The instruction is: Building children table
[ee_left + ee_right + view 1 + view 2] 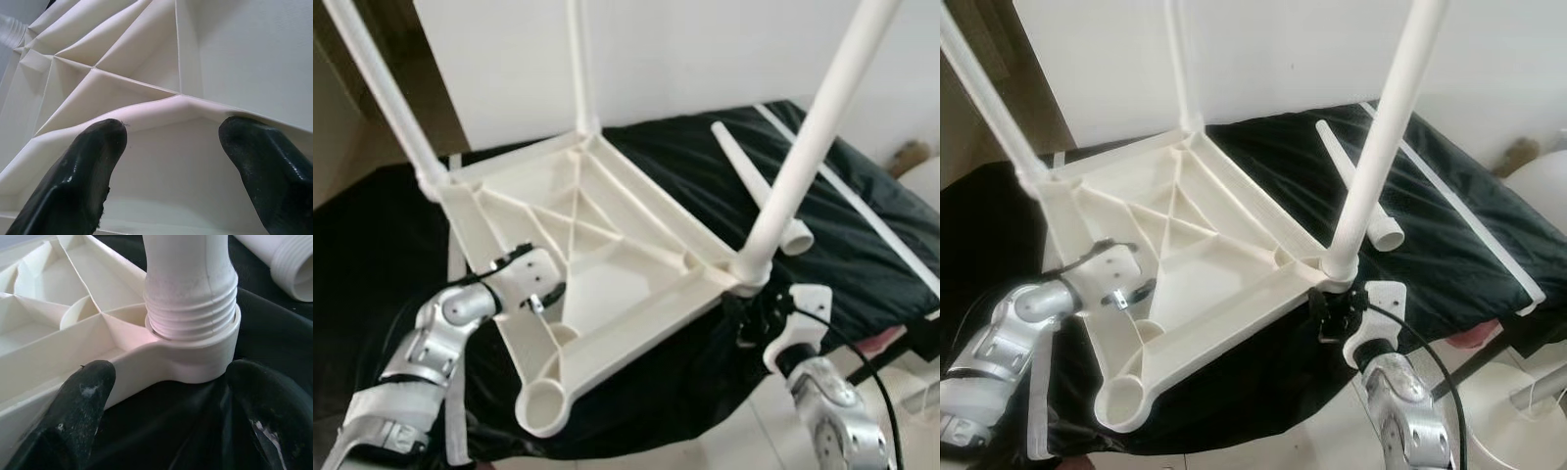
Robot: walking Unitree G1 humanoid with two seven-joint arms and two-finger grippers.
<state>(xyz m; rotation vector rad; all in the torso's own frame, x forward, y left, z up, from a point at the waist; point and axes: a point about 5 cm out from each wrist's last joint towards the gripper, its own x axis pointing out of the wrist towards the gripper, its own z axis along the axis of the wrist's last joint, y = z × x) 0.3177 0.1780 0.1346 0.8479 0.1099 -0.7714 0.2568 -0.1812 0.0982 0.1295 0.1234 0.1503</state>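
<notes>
A white plastic children's table top [607, 255] lies upside down on a black cloth [862, 235], three legs screwed in and pointing up. A fourth leg [759, 186] lies loose on the cloth at far right. The left gripper [171, 161] is spread apart against the ribbed underside at near left. The right gripper [166, 416], fingers parted, sits just beside the near-right leg socket [195, 347].
</notes>
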